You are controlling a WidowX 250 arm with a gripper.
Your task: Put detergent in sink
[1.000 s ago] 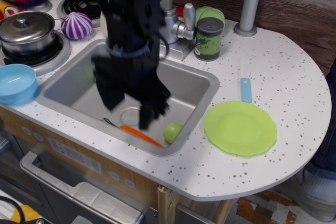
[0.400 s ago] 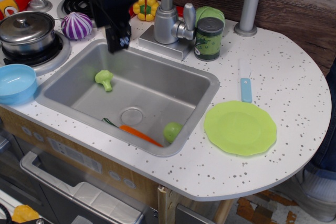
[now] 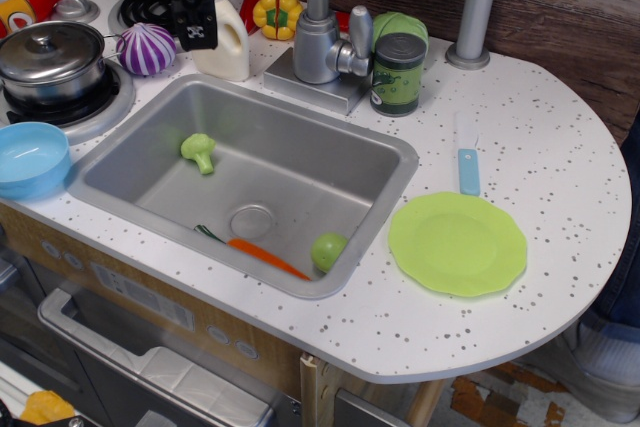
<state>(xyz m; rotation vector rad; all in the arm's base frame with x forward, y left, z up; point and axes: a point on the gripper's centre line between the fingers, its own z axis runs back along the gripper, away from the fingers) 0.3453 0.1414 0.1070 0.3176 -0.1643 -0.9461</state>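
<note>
The detergent (image 3: 230, 43), a cream-white jug, stands upright on the counter just behind the sink's far left corner. The sink (image 3: 150, 162) is a steel basin holding a green broccoli piece (image 3: 198, 151), an orange carrot (image 3: 266, 258) and a green ball (image 3: 328, 251) near the round drain (image 3: 251, 220). My black gripper (image 3: 195, 25) hangs at the jug's left side, overlapping the edge opposite its handle. I cannot tell whether the fingers are closed on it.
A faucet (image 3: 320, 32) and a dark green can (image 3: 398, 73) stand behind the sink. A lidded steel pot (image 3: 50, 55), a purple onion (image 3: 146, 49) and a blue bowl (image 3: 30, 157) are to the left. A green plate (image 3: 457, 243) and a blue-handled knife (image 3: 467, 162) lie to the right.
My arm has risen out of the sink and moved back and left to the counter behind it. The jug, hidden before, now shows beside the gripper.
</note>
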